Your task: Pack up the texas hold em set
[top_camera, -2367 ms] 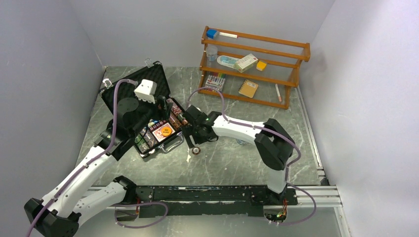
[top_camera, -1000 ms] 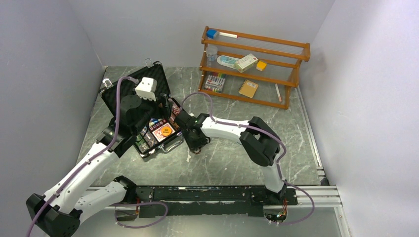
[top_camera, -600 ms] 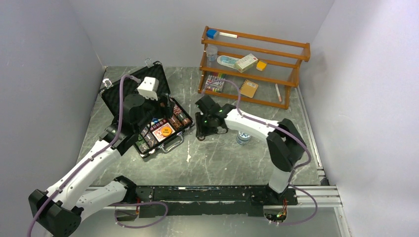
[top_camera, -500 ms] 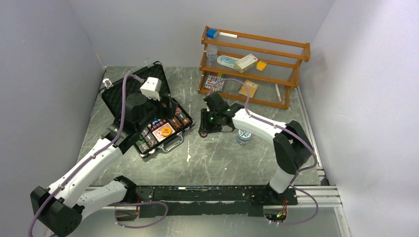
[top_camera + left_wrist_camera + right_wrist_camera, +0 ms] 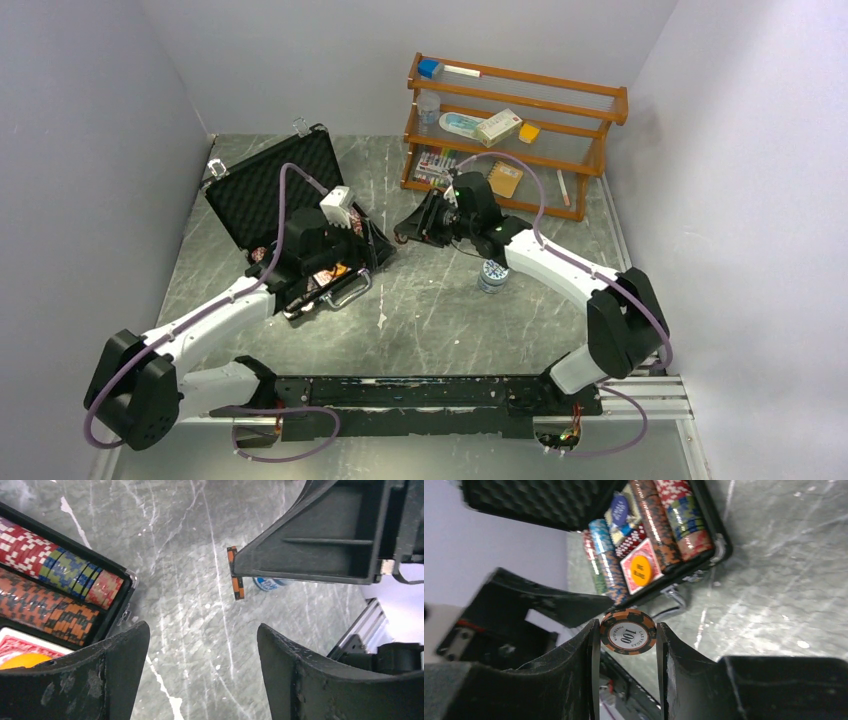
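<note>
The black case (image 5: 262, 196) lies open at the left, its foam lid tilted back. In its tray (image 5: 716, 540) are rows of chips (image 5: 47, 577), a red-backed card deck (image 5: 630, 570) and an orange disc (image 5: 641, 570). My right gripper (image 5: 405, 236) hovers just right of the case, shut on an orange-and-black "100" chip (image 5: 628, 631), held by its rim above the table. The left wrist view shows that chip (image 5: 235, 573) edge-on. My left gripper (image 5: 372, 248) is over the case's right edge, open and empty (image 5: 202, 652).
A small blue-white jar (image 5: 492, 275) stands on the table under the right arm. At the back right, a wooden shelf (image 5: 515, 135) holds boxes, a notebook and pens. Grey walls close in both sides.
My right gripper picked the chip up from the table in front of the case and carried it up and back. My left arm swung from the lid across the tray to its right edge.
</note>
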Robot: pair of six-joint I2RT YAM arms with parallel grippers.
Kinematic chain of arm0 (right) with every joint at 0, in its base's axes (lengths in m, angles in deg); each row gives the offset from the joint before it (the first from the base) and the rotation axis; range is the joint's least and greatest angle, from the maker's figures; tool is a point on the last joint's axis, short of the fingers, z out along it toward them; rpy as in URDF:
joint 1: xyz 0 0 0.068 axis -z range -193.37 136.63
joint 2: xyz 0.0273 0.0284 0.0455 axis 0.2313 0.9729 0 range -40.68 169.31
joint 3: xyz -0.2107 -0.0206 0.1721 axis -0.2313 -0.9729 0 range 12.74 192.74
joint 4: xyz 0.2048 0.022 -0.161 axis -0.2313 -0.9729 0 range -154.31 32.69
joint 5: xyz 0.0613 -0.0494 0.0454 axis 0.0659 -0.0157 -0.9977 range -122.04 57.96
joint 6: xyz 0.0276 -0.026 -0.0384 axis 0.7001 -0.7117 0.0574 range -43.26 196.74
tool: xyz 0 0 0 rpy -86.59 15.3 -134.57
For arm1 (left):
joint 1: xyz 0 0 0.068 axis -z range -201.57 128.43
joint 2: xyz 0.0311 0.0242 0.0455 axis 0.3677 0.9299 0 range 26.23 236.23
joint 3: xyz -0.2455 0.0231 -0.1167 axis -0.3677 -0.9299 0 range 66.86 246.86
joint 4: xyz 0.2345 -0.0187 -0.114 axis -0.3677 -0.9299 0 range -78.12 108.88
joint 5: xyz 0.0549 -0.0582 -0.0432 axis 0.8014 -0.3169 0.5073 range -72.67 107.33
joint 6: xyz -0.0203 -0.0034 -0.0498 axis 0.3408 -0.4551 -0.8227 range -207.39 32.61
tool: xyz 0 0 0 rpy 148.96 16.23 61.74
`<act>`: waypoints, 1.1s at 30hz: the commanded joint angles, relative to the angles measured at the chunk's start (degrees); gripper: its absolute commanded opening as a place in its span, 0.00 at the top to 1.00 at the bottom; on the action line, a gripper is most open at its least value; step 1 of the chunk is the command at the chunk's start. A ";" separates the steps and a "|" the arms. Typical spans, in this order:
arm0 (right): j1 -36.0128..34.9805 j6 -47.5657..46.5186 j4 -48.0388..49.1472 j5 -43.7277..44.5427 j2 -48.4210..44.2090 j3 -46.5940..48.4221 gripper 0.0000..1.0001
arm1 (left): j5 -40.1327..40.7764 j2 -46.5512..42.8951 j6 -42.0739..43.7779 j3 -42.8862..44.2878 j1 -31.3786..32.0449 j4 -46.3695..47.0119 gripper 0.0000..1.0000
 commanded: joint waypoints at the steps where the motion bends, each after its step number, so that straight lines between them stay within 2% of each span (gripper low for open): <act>1: 0.12 7.48 8.87 -2.10 -2.52 -1.94 0.71 | -0.67 0.60 -8.55 -1.54 0.74 10.58 0.20; 5: 0.09 10.59 11.27 -1.95 -3.16 -4.14 0.71 | -0.54 0.35 -12.37 -5.05 1.46 18.28 0.22; 9: 0.00 11.67 11.83 -1.95 -3.20 -4.37 0.71 | 0.41 0.59 -13.20 -5.44 2.10 20.02 0.26; 12: -0.09 12.19 12.17 -2.42 -3.03 -4.48 0.71 | 2.02 0.88 -13.59 -5.26 2.22 19.96 0.42; 16: -0.22 12.90 13.08 -3.25 -2.68 -4.75 0.71 | 3.15 1.31 -13.47 -5.30 2.58 21.26 0.49; 28: -1.30 13.80 13.96 -4.34 -1.39 -4.97 0.71 | 5.15 1.64 -13.99 -5.34 2.78 24.01 0.64; 33: -1.70 13.76 13.82 -4.61 -0.73 -4.66 0.71 | 5.74 0.85 -13.25 -5.46 2.76 23.89 0.66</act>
